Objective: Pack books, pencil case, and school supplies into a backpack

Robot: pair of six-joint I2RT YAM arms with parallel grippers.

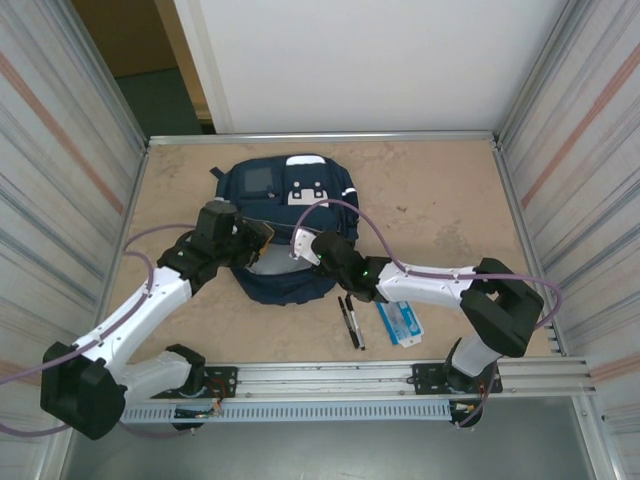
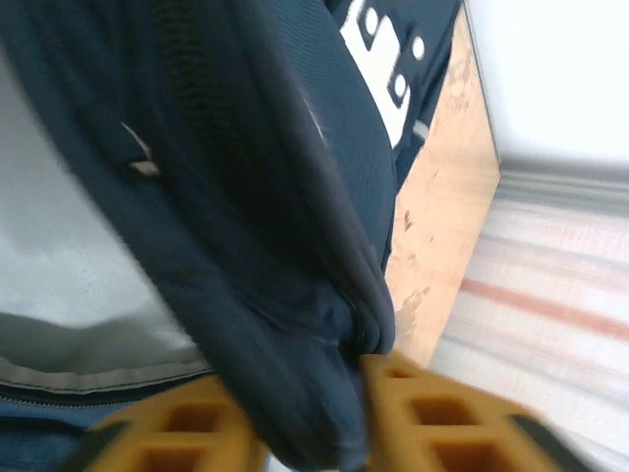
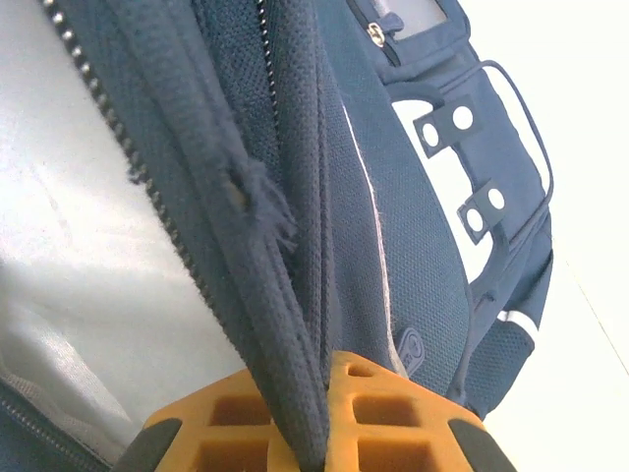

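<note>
Right jaws: shut tight on the backpack [image 3: 393, 246], with the zipper edge of its mouth pinched between the pads and the grey lining [image 3: 79, 256] to one side. Left jaws: part open with a fold of the same edge between them. Can't tell whether they grip it or only bracket it. In the top view both sit side by side at the far edge of the backpack's mouth, left jaws on the left of the mouth and right jaws on the right. The mouth faces the arm bases.

Key relation: the loose items lie outside the mouth, to the near right.
- Two pens [image 1: 350, 322] lie on the counter [image 1: 440, 200] just beside the backpack's near-right corner. Their long axis runs roughly near-to-far, far ends toward the backpack.
- The box [image 1: 400, 322] lies just right of the pens, partly under the right forearm.
- The right arm is clearly nearer to both.

Judgement: the mouth looks held up for loading. The right arm would have to drop the edge to fetch the pens, so the left grip needs to be firm first or the mouth may sag shut.
</note>
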